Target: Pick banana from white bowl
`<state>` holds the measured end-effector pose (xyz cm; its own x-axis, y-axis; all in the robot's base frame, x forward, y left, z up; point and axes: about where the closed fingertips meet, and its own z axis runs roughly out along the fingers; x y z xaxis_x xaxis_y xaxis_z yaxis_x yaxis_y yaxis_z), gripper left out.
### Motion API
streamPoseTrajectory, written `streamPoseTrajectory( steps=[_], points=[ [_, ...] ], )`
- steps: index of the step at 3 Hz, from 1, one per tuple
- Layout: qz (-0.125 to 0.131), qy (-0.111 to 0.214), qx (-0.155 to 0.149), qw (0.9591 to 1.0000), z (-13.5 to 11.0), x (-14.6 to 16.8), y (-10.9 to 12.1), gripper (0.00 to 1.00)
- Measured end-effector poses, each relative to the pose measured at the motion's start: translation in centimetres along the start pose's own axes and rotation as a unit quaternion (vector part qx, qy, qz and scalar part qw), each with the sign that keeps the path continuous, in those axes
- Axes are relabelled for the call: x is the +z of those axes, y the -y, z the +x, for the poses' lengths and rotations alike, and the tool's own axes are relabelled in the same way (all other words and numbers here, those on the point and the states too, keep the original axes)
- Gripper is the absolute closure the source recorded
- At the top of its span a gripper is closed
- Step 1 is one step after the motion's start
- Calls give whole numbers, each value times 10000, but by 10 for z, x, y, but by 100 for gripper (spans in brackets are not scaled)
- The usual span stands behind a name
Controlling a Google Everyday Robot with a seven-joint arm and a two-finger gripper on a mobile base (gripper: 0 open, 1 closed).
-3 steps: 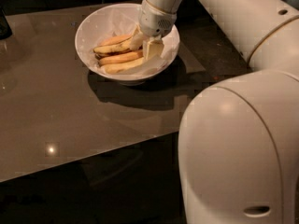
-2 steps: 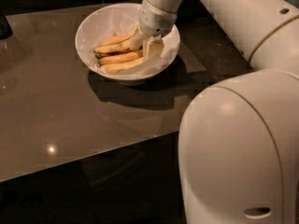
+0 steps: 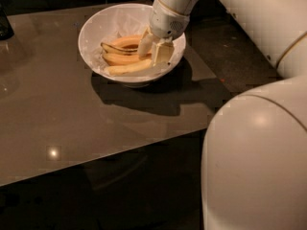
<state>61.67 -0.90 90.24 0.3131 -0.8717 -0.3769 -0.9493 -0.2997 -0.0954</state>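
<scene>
My end effector (image 3: 154, 49) hangs low inside the white bowl (image 3: 88, 28), close to the bowl's right wall. Its two fingers (image 3: 163, 51) stand well apart. They hold nothing that I can see.

The banana (image 3: 127, 69) I want is the pale yellow one. It lies on its side along the front wall of the bowl, the wall nearest the camera. One end of it points to the spot under my fingers. I cannot tell if a finger touches it yet.

Behind it, nearer the middle of the bowl, lie the orange-tinted bananas (image 3: 125, 42). A banana with dark streaks (image 3: 111, 48) rests between them. They all lie close together, so I think this is the hard part.

To do this step well, I think I must put one finger on each side of the pale banana only. One finger has to slip between it and the orange banana just behind it. The other goes between it and the bowl's front wall. I should go down slowly, so I do not push on the bowl and slide it on the bench (image 3: 57, 109).

Then I should close gently. The skin looks smooth, so a hard squeeze may squash it or make it slip. A grip near the end may let it tip, so lifting straight up out of the bowl seems best.
</scene>
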Motion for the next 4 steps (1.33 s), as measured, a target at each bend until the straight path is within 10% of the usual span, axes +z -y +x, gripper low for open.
streamPoseTrajectory(
  steps=[4],
  points=[
    [31,63,168,9998,10,-5,-12,49]
  ],
)
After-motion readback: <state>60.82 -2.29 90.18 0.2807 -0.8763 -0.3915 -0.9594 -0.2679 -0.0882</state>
